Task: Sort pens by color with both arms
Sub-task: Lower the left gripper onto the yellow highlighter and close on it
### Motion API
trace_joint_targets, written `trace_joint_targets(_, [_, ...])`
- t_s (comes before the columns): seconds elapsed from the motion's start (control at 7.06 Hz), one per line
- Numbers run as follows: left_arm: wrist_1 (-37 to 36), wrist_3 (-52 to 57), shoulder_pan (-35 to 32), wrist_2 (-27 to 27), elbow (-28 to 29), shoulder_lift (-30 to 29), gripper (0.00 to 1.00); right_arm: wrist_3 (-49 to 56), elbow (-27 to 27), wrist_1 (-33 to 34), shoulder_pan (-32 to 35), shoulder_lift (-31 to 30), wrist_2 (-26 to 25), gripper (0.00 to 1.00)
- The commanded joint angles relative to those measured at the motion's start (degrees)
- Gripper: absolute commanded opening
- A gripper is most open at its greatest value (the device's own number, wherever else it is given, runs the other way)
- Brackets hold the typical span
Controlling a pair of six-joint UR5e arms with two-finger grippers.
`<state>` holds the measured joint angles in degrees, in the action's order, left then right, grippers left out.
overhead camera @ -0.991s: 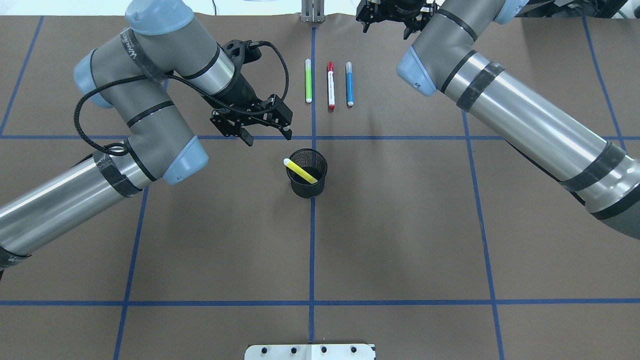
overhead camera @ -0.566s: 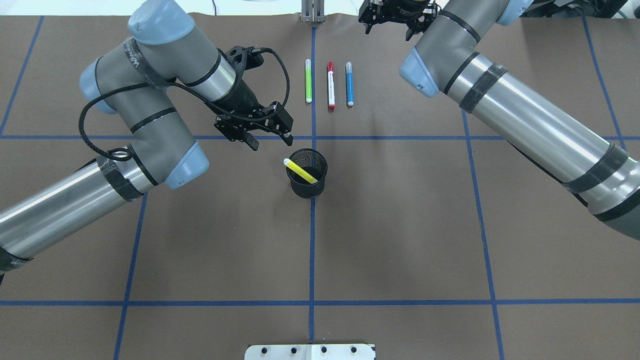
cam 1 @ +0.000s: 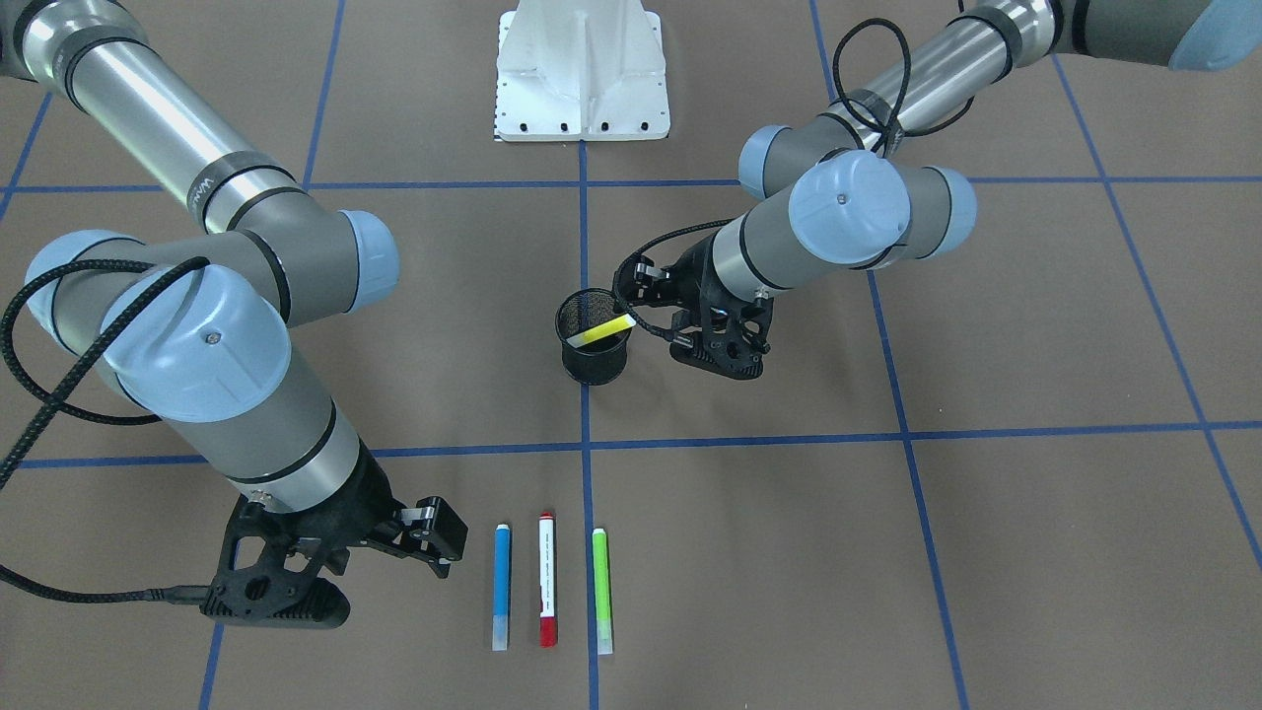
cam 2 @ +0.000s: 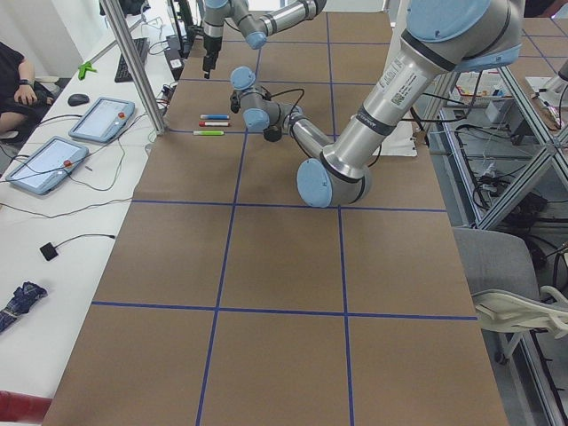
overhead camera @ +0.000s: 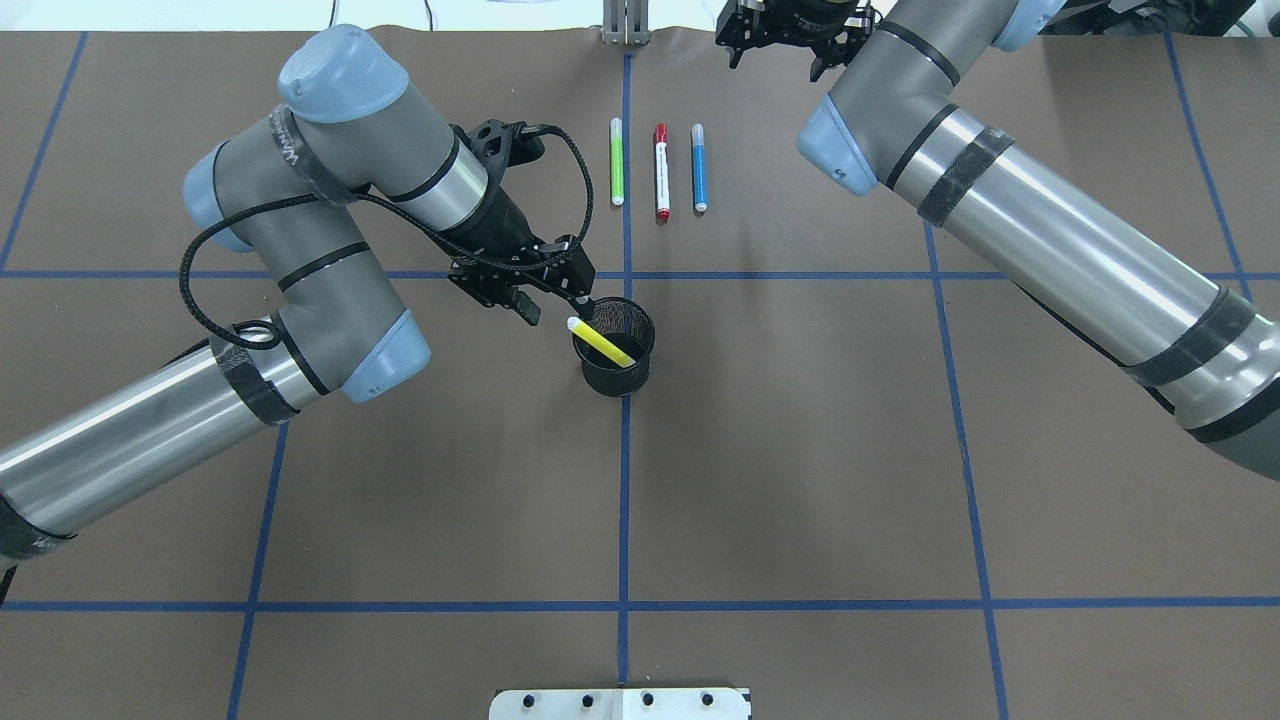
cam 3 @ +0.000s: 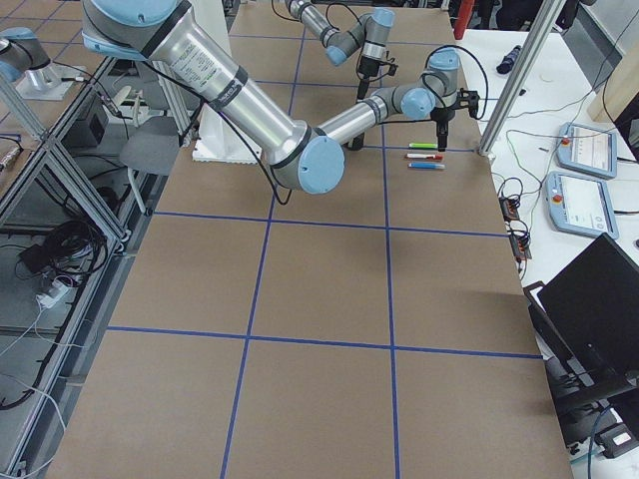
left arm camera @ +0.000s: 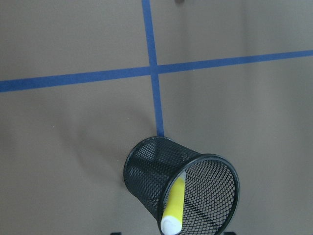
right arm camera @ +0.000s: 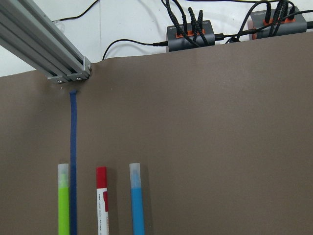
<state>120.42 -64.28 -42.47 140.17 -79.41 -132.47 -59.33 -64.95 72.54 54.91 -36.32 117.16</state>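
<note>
A yellow pen (overhead camera: 602, 343) leans in a black mesh cup (overhead camera: 617, 377) at the table's middle, pale end up and over the rim. My left gripper (overhead camera: 558, 308) is partly open right beside that pale end, one finger on each side and not closed on it. The left wrist view shows the yellow pen (left arm camera: 174, 205) in the cup (left arm camera: 146, 176). The green pen (overhead camera: 617, 160), the white pen with red caps (overhead camera: 661, 170) and the blue pen (overhead camera: 698, 167) lie side by side at the far edge. My right gripper (overhead camera: 775, 50) is open and empty, above and beside the blue pen (cam 1: 501, 585).
The white pedestal base (cam 1: 582, 74) stands at the robot's side of the table. An aluminium post (right arm camera: 54, 49) stands at the far edge behind the green pen (right arm camera: 63, 200). Blue tape lines cross the brown mat. Tablets and cables lie beyond the far edge.
My left gripper has moved right and toward the cup, ending at the yellow pen's pale end. It has partly closed. The right arm has barely moved. The pens have not moved.
</note>
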Motion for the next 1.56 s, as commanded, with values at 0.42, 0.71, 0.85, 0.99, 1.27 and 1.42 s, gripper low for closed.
trace_joint_targets(0.42, [1.74,-0.05,1.69,-2.44,1.46,0.02,0.53,0.09,0.00,-0.03,-0.33,-0.07,0.00,1.00])
trace_joint_targets(0.71, [1.74,-0.49,1.69,-2.44,1.37,-0.16,0.51,0.09,0.00,-0.03,-0.33,-0.33,0.00,1.00])
trace_joint_targets(0.85, [1.74,-0.66,1.69,-2.44,1.28,-0.16,0.50,0.44,0.00,-0.03,-0.42,-0.42,0.00,1.00])
trace_joint_targets(0.99, [1.74,-0.75,1.61,-2.44,1.28,-0.33,0.50,0.53,0.00,-0.03,-0.42,-0.42,0.00,1.00])
trace_joint_targets(1.27, [1.74,-1.19,1.60,-2.53,1.28,-0.51,0.44,0.97,0.00,-0.03,-0.42,-0.59,-0.09,1.00])
trace_joint_targets(1.42, [1.74,-1.19,1.60,-2.62,1.28,-0.60,0.43,0.97,0.00,-0.03,-0.42,-0.77,-0.18,1.00])
